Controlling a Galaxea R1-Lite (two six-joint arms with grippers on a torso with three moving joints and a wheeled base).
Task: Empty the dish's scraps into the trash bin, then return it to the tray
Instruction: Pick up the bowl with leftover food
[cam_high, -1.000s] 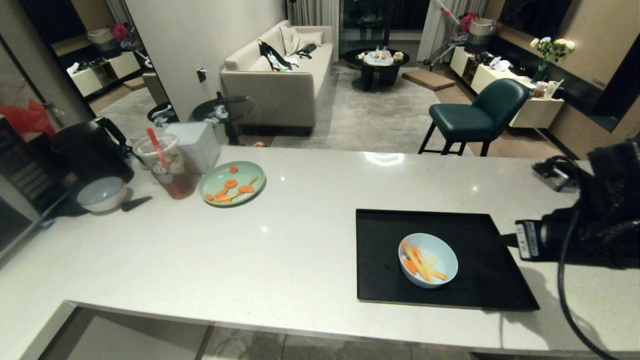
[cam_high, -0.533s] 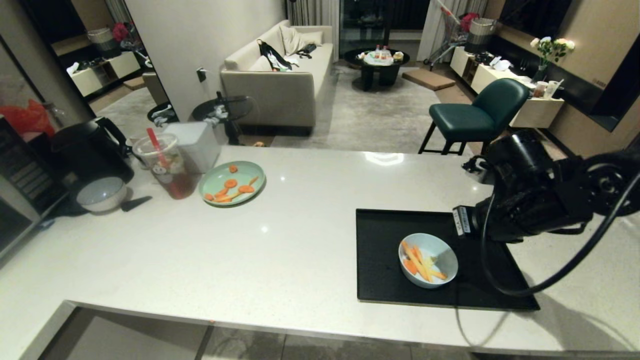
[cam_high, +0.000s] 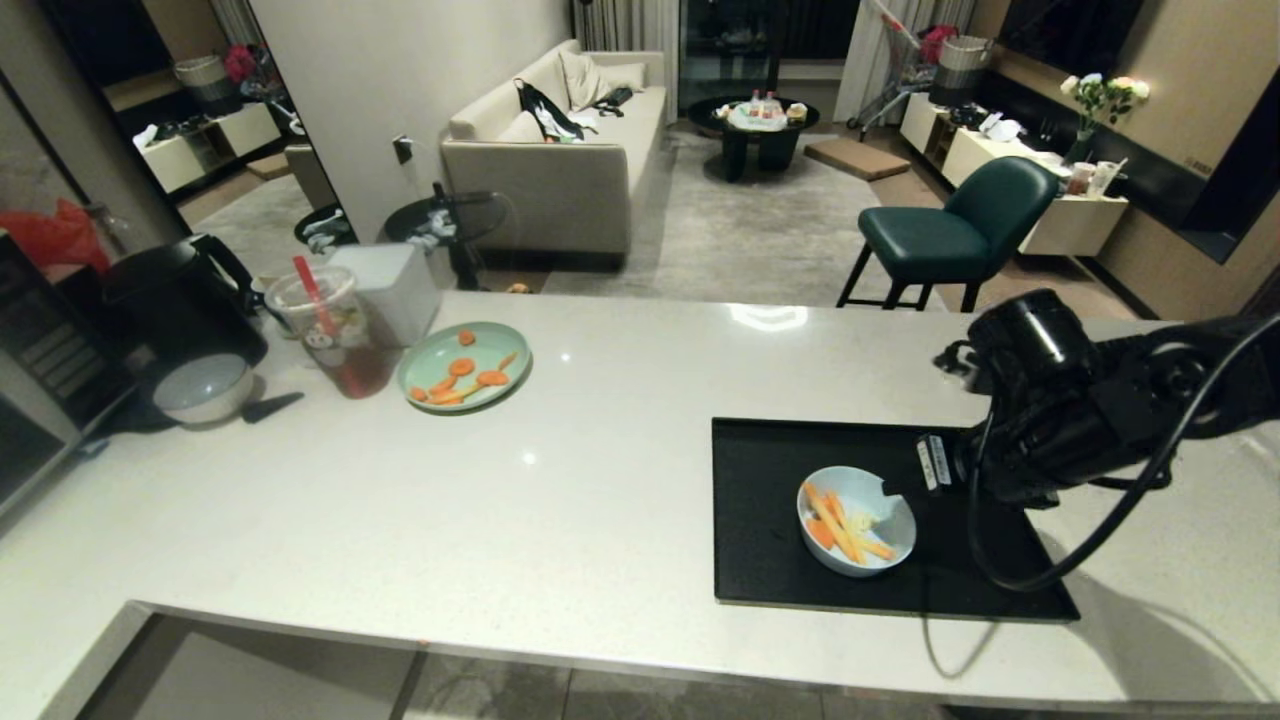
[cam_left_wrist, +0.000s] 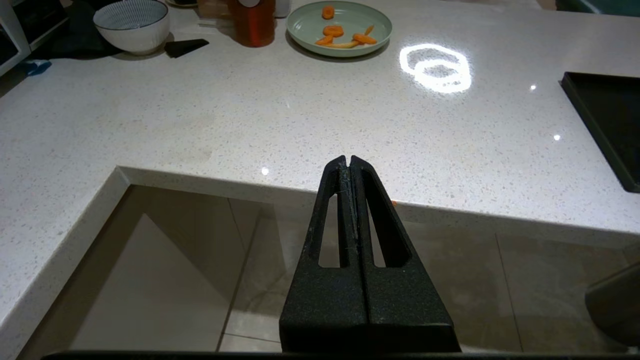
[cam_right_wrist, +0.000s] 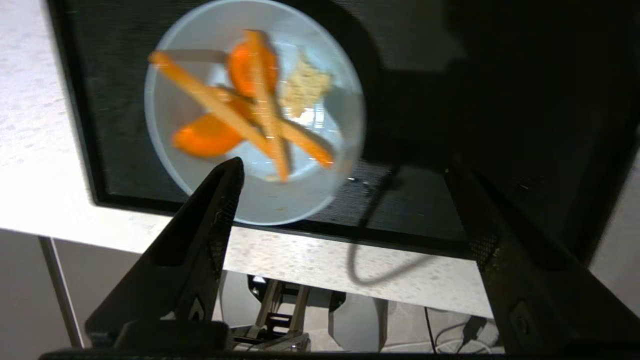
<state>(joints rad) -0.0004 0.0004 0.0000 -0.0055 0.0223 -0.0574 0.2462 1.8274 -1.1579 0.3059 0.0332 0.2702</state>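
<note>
The right gripper has swung in over the tray and spread its jaws wide, hovering above the dish just ahead of it, scraps untouched: pickup looks imminent. The left gripper hangs pressed together off the counter. Trash bin partly in sight on the floor; white wrist labels illegible.

White speckled stone counter in foreground. Beyond it grey carpet, beige fabric sofa, round black coffee table, dark green upholstered chair. White flowers in vase on low cream sideboard. Dim warm light.
</note>
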